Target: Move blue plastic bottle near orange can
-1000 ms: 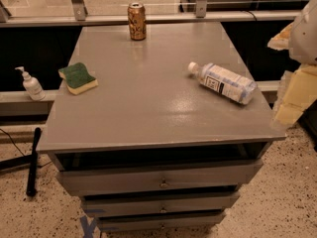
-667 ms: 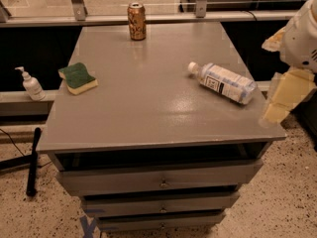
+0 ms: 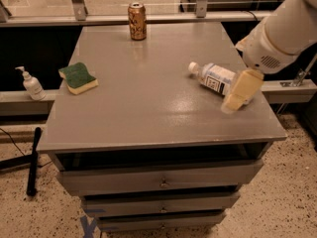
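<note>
The blue plastic bottle [image 3: 214, 77] lies on its side at the right of the grey table top [image 3: 148, 93], white cap pointing left. The orange can [image 3: 137, 21] stands upright at the far edge, left of centre. My gripper [image 3: 237, 97] hangs from the white arm at the right, over the bottle's near right end, and hides its base. It holds nothing that I can see.
A green and yellow sponge [image 3: 78, 78] lies at the table's left side. A small white pump bottle [image 3: 31, 84] stands on a ledge to the left. Drawers are below the table top. A railing runs behind the table.
The arm has swung in from the right edge toward the left and now covers the bottle's right end. The bottle, can and sponge have not moved.
</note>
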`<state>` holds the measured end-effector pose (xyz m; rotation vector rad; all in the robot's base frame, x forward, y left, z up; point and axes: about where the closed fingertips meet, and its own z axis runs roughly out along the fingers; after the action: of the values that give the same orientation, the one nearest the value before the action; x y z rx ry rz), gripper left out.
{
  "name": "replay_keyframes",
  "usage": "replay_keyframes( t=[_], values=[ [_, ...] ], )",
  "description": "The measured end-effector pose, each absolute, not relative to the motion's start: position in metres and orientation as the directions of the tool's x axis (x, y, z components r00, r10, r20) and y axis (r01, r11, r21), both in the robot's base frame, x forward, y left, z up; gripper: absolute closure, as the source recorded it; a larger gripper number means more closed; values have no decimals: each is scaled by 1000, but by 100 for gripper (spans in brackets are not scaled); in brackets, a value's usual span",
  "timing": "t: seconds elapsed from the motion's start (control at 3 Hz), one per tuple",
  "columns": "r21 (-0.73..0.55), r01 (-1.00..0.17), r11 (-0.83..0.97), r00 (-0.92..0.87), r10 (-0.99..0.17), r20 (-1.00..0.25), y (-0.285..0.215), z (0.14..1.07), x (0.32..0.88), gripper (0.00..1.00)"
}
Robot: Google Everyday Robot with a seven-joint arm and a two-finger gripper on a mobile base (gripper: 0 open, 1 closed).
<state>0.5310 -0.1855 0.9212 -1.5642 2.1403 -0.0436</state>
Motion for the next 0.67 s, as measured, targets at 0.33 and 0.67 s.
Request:
replay_keyframes(
  t=[0.33, 0.67],
  values=[
    [-284, -877, 388, -259, -879, -401, -172, 892, 567, 0],
    [-244, -865, 439, -316, -853, -416, -170, 861, 595, 0]
  ],
)
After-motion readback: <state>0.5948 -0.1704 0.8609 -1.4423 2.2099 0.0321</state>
